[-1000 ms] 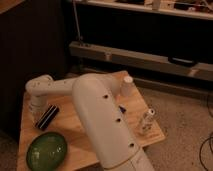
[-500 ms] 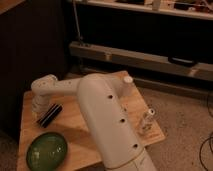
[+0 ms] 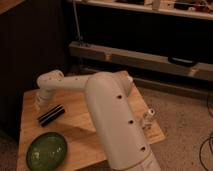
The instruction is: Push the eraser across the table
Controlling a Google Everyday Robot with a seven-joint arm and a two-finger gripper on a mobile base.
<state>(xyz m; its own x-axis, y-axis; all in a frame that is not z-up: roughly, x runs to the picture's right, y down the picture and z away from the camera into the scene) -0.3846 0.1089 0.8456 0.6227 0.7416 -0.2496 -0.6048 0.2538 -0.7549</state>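
The gripper (image 3: 38, 103), fingers closed, is hovering just beside the eraser (image 3: 51, 114), which is lying on the tabletop's (image 3: 75, 104) left side. An off-centre push is risking spinning it toward the bowl (image 3: 46, 150).

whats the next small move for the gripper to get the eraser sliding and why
Probably a short low sweep toward image right, into the eraser. The gripper, jaws shut, sits low at the left of the table, close beside the eraser's long side, with bare wood beyond it. Heading right, not forward, should miss the green bowl near the front edge.
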